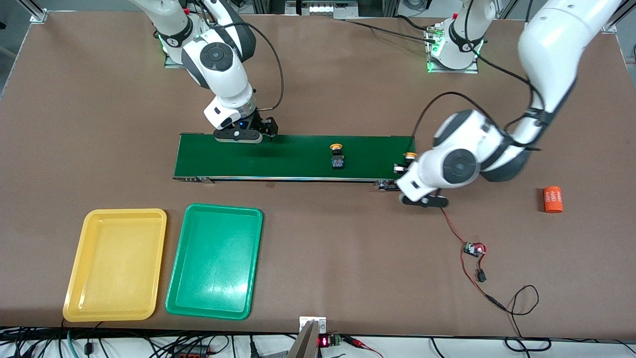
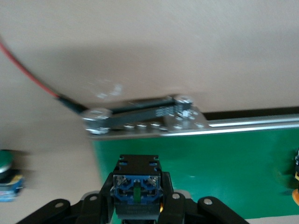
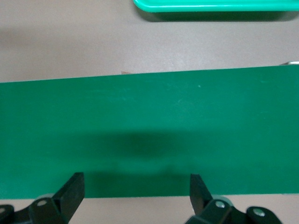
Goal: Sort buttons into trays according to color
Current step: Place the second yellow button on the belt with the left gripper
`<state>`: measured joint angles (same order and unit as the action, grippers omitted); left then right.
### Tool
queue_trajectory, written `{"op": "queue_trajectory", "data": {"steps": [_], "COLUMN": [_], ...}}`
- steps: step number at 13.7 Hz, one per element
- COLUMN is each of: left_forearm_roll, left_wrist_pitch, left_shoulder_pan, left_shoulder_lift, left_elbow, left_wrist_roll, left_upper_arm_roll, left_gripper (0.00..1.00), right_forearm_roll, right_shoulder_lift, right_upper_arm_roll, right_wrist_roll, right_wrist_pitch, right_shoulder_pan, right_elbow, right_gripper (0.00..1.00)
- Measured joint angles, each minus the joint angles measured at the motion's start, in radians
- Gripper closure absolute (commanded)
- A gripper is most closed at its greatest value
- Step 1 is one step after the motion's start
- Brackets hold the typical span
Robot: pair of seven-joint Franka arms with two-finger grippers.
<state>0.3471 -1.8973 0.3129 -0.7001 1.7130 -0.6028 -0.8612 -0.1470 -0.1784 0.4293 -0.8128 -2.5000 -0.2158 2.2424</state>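
Left wrist view: left end effector [image 2: 136, 198] clamps button [image 2: 136, 191]; right end effector [image 3: 135, 196] wide over conveyor belt [image 3: 149, 126].

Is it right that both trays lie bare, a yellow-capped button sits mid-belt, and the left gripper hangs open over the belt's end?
Not quite: the left gripper is shut on a button, as the left wrist view shows. The rest holds: the yellow tray and green tray are bare, and a yellow-capped button sits mid-belt.
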Motion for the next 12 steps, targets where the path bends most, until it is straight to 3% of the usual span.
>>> {"op": "queue_trajectory", "data": {"steps": [2,3,5,9,12], "left_forearm_roll": [0.0,0.0,0.0,0.002,0.014], "left_wrist_pitch": [-0.034,-0.039,-0.041,-0.031,0.113], "left_shoulder_pan": [-0.005,-0.007,-0.017,-0.021,0.002], "left_shoulder_lift": [-0.003,-0.004,-0.008,-0.004,0.029], "left_elbow": [0.043,0.054,0.066,0.04,-0.097], "left_wrist_roll": [-0.014,-0.014,-0.029,-0.116,-0.117], "left_upper_arm_roll": [0.0,0.0,0.0,-0.001,0.008], "left_gripper": [0.78,0.7,0.0,0.0,0.0], "right_forearm_roll": [0.0,0.0,0.0,-0.001,-0.002], "right_shoulder_lift": [-0.007,-0.009,-0.01,-0.012,-0.012], "right_upper_arm_roll": [0.0,0.0,0.0,-0.003,-0.004], "right_wrist_roll": [-0.001,-0.001,-0.001,-0.001,-0.001], "right_wrist_pitch": [0.0,0.0,0.0,0.0,0.0], "right_shoulder_pan": [0.0,0.0,0.0,0.0,0.001], "right_elbow": [-0.009,-0.01,-0.01,-0.01,-0.01], "right_gripper": [0.0,0.0,0.0,0.0,0.0]}}
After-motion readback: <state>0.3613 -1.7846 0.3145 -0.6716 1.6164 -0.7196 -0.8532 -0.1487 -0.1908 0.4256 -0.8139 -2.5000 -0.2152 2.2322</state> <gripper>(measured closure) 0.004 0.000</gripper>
